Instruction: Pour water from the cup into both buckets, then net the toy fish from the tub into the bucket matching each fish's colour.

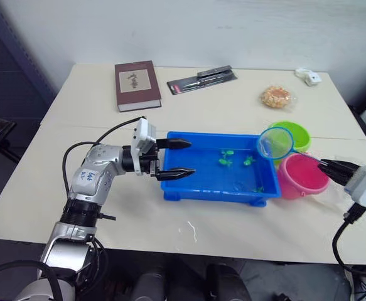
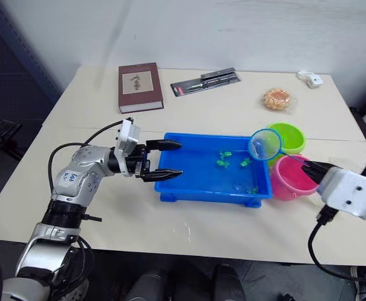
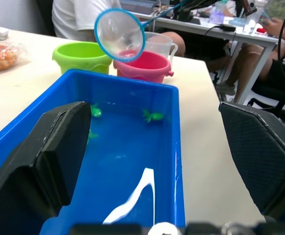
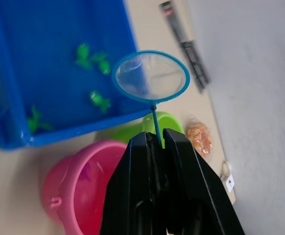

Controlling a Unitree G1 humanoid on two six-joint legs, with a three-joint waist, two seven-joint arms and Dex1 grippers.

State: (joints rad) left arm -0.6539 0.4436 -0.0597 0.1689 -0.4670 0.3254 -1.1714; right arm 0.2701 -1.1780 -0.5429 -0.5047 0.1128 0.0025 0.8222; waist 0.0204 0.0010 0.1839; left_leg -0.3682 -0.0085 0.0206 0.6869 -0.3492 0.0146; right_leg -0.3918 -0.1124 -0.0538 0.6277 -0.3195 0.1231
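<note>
1. The small round blue-rimmed hoop net [image 1: 275,142] hung in the air above the right end of the shallow bright blue plastic tub [image 1: 189,188], its thin handle running back to the right gripper [image 4: 158,142], whose black fingers were clamped together on the stick. No fish could be made out in the mesh.
2. Several tiny green plastic fish [image 1: 225,161] lay in the tub, gathered toward its right half; no pink ones could be seen there.
3. The lime green round plastic bucket [image 1: 297,133] stood just behind the pink round plastic bucket [image 1: 302,176]; both sat just beside the tub's right end, near the right edge of the table [image 1: 233,106]. A small pink shape showed inside the pink bucket in the right wrist view.
4. The clear plastic measuring cup [image 3: 160,43] stood to the right of the pink bucket.
5. The left gripper [image 1: 176,158] reached over the tub's left end, fingers spread wide apart and holding nothing.
6. Judged risk: the hoop sits far out on a thin stick, so a small wrist wobble could tip a scooped fish back out or drop it into the pink bucket instead of the green one.
7. A low sweep could also knock the pink bucket and spill it.
</note>
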